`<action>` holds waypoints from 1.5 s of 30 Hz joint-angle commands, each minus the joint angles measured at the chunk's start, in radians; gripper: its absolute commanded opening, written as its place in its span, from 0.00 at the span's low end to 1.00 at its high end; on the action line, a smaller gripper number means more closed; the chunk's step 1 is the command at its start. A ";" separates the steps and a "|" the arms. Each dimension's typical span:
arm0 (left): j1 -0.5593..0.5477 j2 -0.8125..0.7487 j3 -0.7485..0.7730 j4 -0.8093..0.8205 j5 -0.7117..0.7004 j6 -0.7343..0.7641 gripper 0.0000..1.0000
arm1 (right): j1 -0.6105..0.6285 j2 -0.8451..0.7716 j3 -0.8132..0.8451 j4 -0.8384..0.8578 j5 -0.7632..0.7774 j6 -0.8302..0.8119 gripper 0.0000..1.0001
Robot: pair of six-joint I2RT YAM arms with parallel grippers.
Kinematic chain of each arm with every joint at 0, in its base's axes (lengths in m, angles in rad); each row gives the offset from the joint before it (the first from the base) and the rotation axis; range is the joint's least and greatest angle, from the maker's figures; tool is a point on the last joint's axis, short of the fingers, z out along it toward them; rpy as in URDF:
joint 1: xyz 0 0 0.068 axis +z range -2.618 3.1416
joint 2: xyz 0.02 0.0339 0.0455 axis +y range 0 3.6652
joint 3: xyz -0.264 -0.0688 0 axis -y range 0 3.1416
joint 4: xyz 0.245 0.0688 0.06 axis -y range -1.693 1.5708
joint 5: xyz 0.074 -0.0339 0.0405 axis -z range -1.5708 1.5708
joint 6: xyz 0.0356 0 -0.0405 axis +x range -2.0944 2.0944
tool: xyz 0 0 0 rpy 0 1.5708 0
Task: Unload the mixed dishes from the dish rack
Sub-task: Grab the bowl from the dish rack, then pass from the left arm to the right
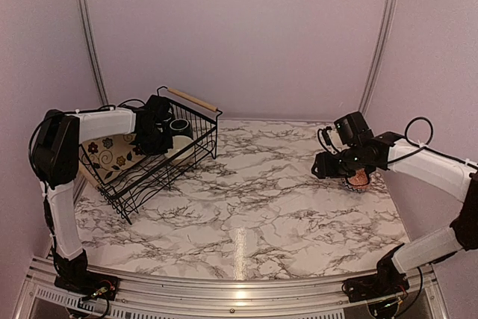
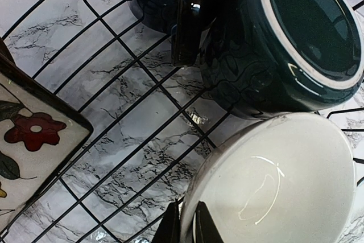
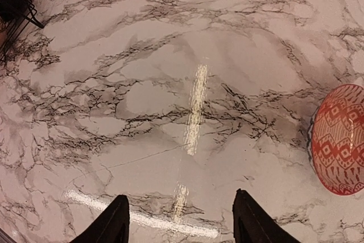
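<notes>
Left gripper [image 2: 190, 225] clamping a white bowl [image 2: 284, 186] inside the dish rack [image 1: 134, 192].
The rack is sitting at the table's [image 1: 261, 207] far left corner, holding a square flowered plate [image 2: 28, 140] and two dark mugs [image 2: 301, 32]. The left jaws are pressing together on the white bowl's rim. The right gripper [image 3: 182, 226] is hovering near the right edge with its jaws apart, just beside a red patterned bowl [image 3: 338, 140].

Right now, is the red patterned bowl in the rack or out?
Out. The red patterned bowl lies on the marble table, far from the dish rack.
</notes>
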 commanded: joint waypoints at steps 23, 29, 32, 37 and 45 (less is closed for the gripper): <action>-0.215 -0.631 -0.125 -0.073 -0.204 -0.060 0.00 | 0.413 0.167 0.341 0.063 0.157 0.031 0.58; -0.420 -0.601 -0.121 -0.071 -0.381 -0.101 0.00 | 0.459 0.172 0.427 0.090 0.101 0.062 0.58; -0.507 -0.554 -0.101 -0.081 -0.474 -0.106 0.00 | 0.465 0.167 0.452 0.090 0.096 0.095 0.55; -0.624 -0.453 -0.036 -0.103 -0.554 -0.116 0.00 | 0.466 0.224 0.480 0.067 0.065 0.164 0.46; -0.719 -0.329 0.059 -0.148 -0.632 -0.097 0.00 | 0.472 0.247 0.441 0.098 0.011 0.162 0.46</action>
